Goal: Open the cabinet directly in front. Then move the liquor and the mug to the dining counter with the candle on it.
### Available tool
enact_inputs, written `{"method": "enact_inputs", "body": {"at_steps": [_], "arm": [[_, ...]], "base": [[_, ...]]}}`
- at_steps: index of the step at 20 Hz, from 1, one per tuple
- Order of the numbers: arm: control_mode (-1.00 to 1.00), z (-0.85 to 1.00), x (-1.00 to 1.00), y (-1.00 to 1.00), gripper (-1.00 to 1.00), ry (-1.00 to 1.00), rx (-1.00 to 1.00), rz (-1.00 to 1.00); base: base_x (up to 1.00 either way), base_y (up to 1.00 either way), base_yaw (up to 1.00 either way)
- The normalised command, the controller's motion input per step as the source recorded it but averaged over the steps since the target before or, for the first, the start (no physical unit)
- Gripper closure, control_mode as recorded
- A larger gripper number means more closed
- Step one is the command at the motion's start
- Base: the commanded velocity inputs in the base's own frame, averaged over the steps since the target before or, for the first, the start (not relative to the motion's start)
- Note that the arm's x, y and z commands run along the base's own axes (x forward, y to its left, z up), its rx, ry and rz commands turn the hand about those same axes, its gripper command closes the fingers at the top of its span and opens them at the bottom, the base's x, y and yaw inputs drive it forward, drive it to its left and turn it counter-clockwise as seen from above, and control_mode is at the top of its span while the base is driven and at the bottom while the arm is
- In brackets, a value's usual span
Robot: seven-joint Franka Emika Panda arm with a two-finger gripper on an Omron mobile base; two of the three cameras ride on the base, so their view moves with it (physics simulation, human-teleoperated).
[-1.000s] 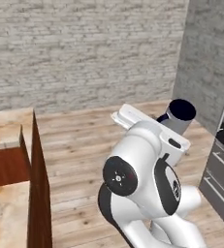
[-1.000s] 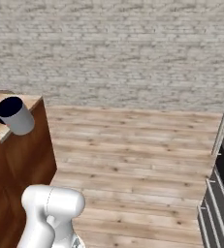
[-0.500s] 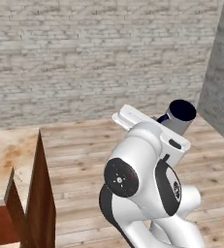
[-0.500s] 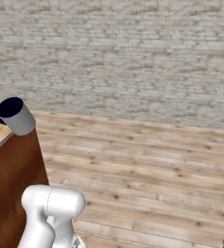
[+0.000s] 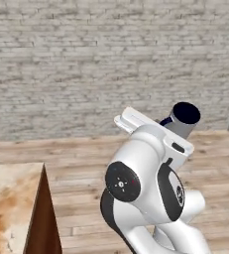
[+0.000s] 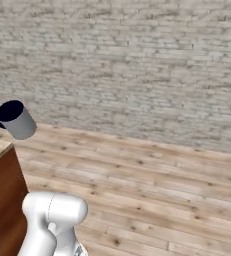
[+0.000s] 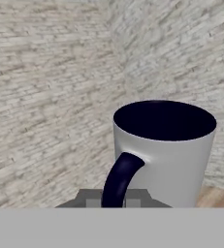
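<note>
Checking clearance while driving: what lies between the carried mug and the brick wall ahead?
Nothing: past the mug the right base view shows bare wooden floor up to the brick wall.

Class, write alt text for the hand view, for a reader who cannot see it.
A white mug with a dark navy inside fills the foreground, its navy handle held by the gripper at the bottom edge. Behind it stands a pale grey brick wall.
</note>
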Motion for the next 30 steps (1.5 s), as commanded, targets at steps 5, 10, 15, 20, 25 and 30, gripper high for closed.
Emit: {"method": "enact_inputs", "body": {"at_steps": [5,10,15,20,25,30], "arm": [[1.0,0.0,0.0,0.0,1.0,0.0,0.0,0.0],[1.0,0.0,0.0,0.0,1.0,0.0,0.0,0.0],[1.0,0.0,0.0,0.0,1.0,0.0,0.0,0.0],[1.0,0.0,0.0,0.0,1.0,0.0,0.0,0.0],[1.0,0.0,0.0,0.0,1.0,0.0,0.0,0.0],[1.0,0.0,0.0,0.0,1.0,0.0,0.0,0.0]], "base": [[1.0,-0.12,0.25],[1.0,-0.09,0.27],[1.0,-0.07,0.29],[1.0,0.0,0.4],[1.0,0.0,0.46],[1.0,0.0,0.47]]}}
